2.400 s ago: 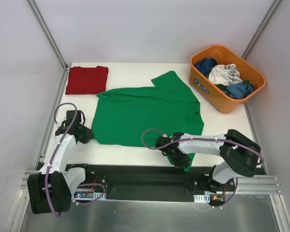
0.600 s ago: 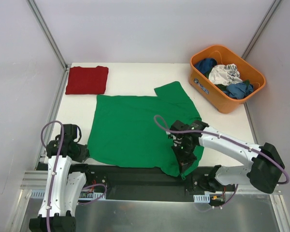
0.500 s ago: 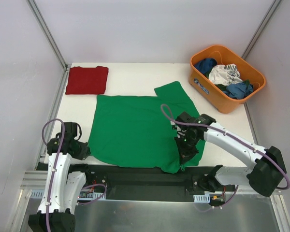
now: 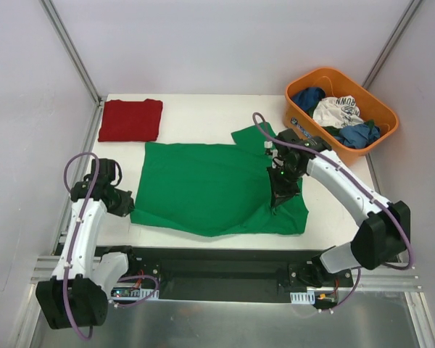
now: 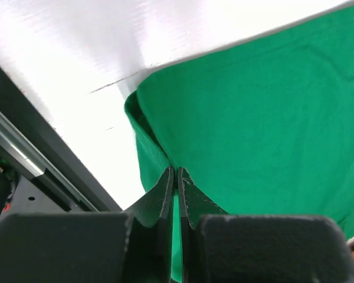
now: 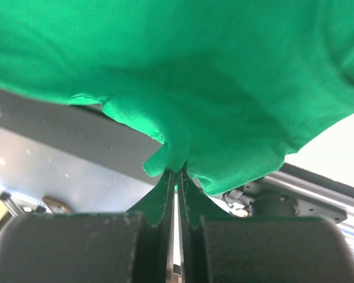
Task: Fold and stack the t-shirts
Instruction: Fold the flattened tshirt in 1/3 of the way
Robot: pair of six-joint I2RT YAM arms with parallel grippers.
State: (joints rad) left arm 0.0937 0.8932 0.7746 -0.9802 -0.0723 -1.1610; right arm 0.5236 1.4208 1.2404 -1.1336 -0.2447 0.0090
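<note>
The green t-shirt (image 4: pixel 203 185) lies spread across the middle of the white table, its near part folded over on the right. My left gripper (image 4: pixel 128 204) is shut on its near-left edge, and the green t-shirt (image 5: pixel 253 118) fills the right part of that wrist view. My right gripper (image 4: pixel 277 199) is shut on a pinch of the shirt's right side, held above the table; from its wrist the green t-shirt (image 6: pixel 183 65) hangs in folds. The dark red t-shirt (image 4: pixel 130 119) lies folded at the far left corner.
An orange basket (image 4: pixel 304 129) with blue and white garments stands at the far right corner. A black rail (image 4: pixel 217 264) runs along the near table edge, between the arm bases. Grey walls close in both sides.
My right gripper has carried its pinch of green shirt away from the near edge, up and toward the far edge. The left gripper has risen a little, still on the shirt.
</note>
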